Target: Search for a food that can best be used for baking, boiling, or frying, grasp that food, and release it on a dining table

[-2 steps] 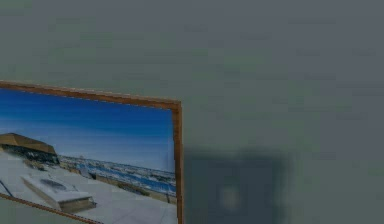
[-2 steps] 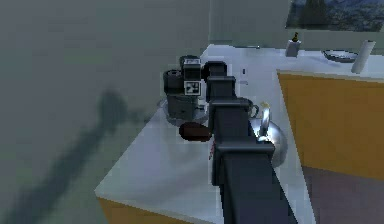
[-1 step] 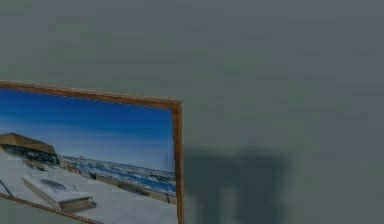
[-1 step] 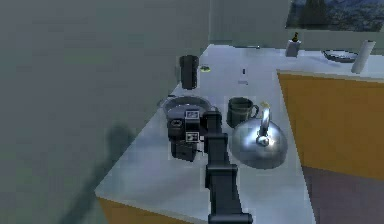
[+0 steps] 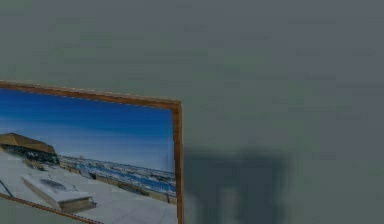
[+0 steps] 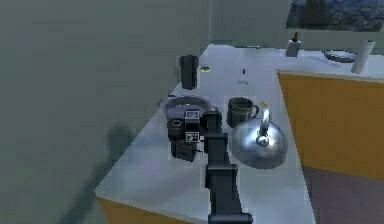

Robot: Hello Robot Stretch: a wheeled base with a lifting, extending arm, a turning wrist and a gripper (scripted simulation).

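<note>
Item: my gripper [image 6: 182, 150], lower middle of the arm side view, at the end of my arm [image 6: 222, 185], low over a grey table [image 6: 140, 175]; a round dark pan [image 6: 187, 105] sits just behind it, so I cannot tell whether it holds anything. Item: steel kettle [image 6: 258, 145], right of the gripper, close to the arm. Item: dark mug [image 6: 240, 111], just above the kettle. Item: dark cylinder [image 6: 188, 70], upper middle, with a small green speck [image 6: 205, 69] just beside it on the tabletop. The speck is too small to name; it may be the food, and I cannot say more. Item: bottle [image 6: 294, 45], bowl [image 6: 337, 55] and white cylinder [image 6: 362, 57], upper right, on the far arm of the same surface. Item: framed picture [image 5: 90, 150], lower left of the forward view, on a bare wall. Status, by my judgement: searching looks nearly over, since I am parked at a kitchen-type surface with the arm extended. The grasp is unconfirmed. Finding a dining table, carrying the food there and releasing it all remain outstanding.
</note>
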